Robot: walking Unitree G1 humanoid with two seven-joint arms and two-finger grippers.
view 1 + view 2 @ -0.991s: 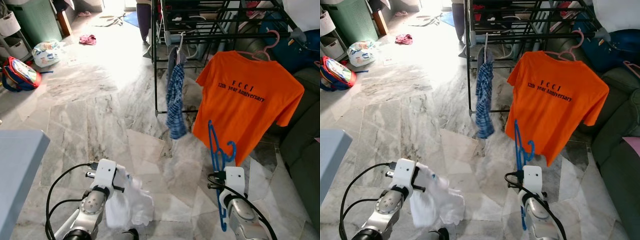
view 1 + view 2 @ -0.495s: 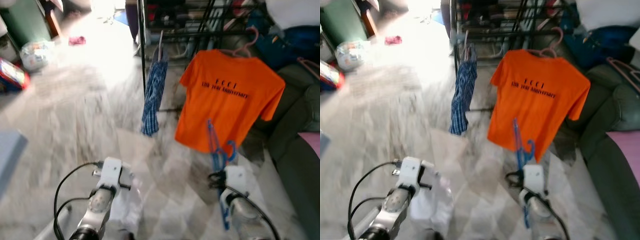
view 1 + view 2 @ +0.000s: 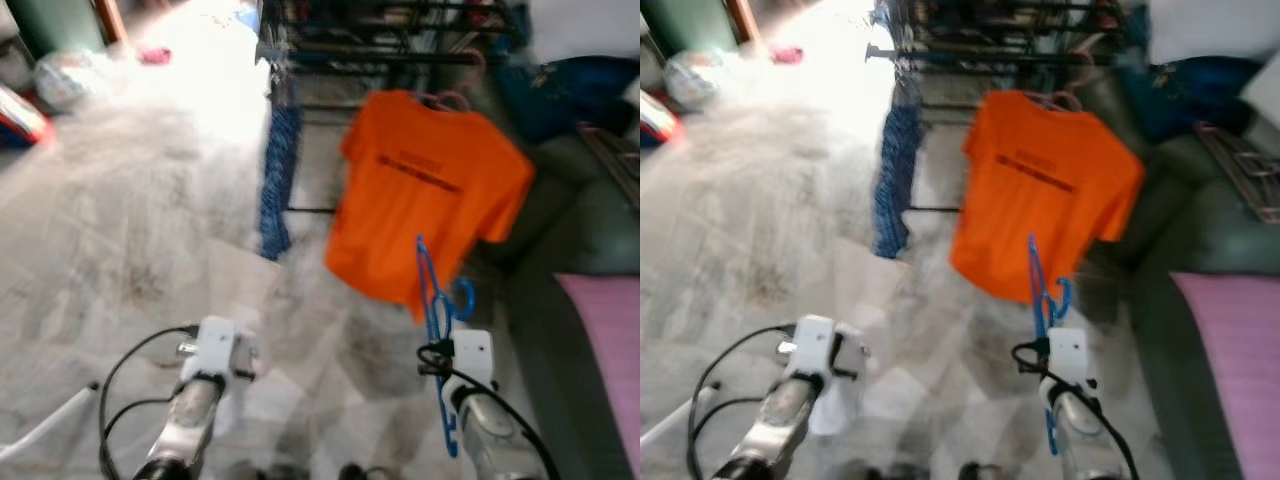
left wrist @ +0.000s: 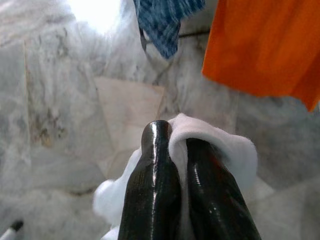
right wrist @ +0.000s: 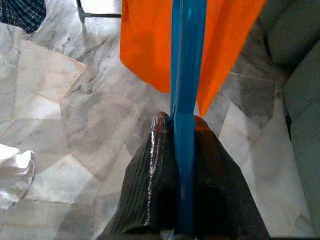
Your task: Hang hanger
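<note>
From the head views, blurred, you are in the carrying step: the blue hanger (image 3: 436, 300) stands upright before the orange shirt (image 3: 420, 190) on the black rack (image 3: 990, 40).

Left wrist: your left gripper (image 4: 170, 137) is clamped on white cloth (image 4: 220, 150).

Right wrist: your right gripper (image 5: 180, 122) pinches the hanger. Next, raise its hook to a rail.

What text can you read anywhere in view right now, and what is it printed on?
Orange T-shirt: two lines of dark print across the chest, too blurred to read in either head view.
No other words, labels, numbers or signs can be made out, not on the blue hanger, the white cloth or the drying rack.
</note>
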